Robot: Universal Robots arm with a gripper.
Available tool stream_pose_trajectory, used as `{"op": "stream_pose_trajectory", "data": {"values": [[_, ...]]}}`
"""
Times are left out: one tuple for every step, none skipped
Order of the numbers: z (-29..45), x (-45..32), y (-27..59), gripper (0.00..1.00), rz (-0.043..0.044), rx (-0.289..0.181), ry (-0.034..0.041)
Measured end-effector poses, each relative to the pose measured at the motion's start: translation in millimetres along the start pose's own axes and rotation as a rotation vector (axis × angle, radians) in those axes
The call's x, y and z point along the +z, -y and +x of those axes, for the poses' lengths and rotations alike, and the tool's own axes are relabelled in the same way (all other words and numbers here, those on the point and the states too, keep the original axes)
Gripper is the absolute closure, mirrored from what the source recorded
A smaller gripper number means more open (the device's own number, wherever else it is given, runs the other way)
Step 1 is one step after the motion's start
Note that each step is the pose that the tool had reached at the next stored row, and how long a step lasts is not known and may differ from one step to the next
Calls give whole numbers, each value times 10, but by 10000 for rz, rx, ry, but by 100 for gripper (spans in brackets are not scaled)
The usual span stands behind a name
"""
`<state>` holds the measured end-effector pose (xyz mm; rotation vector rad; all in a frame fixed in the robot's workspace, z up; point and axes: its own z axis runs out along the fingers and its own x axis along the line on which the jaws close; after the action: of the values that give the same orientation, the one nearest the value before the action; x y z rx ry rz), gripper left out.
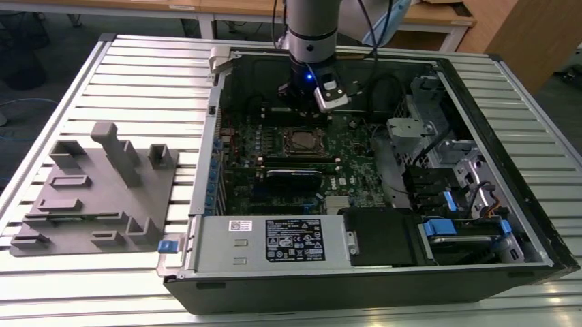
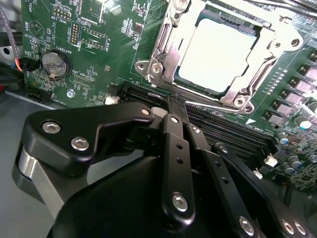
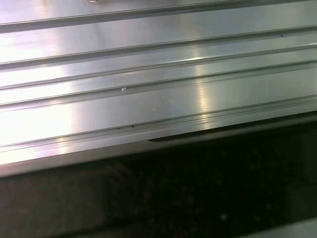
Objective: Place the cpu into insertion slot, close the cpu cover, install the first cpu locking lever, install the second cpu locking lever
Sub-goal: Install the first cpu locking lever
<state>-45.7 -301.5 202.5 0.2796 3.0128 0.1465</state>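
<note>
The cpu [image 2: 215, 54] lies flat in the insertion slot [image 1: 303, 139], its pale silvery top showing through the window of the cpu cover [image 2: 277, 47]. The cover is folded down over the chip. A thin metal locking lever [image 2: 218, 106] runs along the socket edge nearest my gripper. My gripper [image 2: 176, 103] is shut, its black fingers [image 2: 173, 148] pressed together, and their tips sit right at one end of that lever. In the exterior view the gripper [image 1: 304, 103] hangs inside the open computer case just behind the socket.
Long black memory slots [image 2: 223, 130] run between my fingers and the socket. A coin battery [image 2: 54, 63] sits on the green board. A black card [image 1: 293, 178], a power supply [image 1: 272, 238] and drive bays [image 1: 454, 177] crowd the case. A grey fixture block [image 1: 100, 184] stands on the ribbed table [image 3: 148, 74].
</note>
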Motion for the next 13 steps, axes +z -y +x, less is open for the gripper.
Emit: {"op": "stream_pose_trajectory", "data": {"values": [[2, 2, 1, 89, -3, 0, 11], [4, 4, 2, 89, -6, -1, 24], [6, 7, 4, 89, -6, -1, 39], [8, 11, 6, 89, -9, -3, 57], [10, 16, 9, 89, -13, -5, 78], [11, 21, 12, 89, -17, -8, 100], [12, 26, 13, 89, -22, -8, 122], [12, 27, 13, 89, -23, -10, 132], [12, 27, 13, 89, -24, -11, 134], [12, 27, 13, 89, -24, -10, 136], [12, 27, 13, 89, -25, -10, 137], [12, 27, 13, 89, -25, -10, 137], [12, 27, 13, 89, -25, -8, 137]]}}
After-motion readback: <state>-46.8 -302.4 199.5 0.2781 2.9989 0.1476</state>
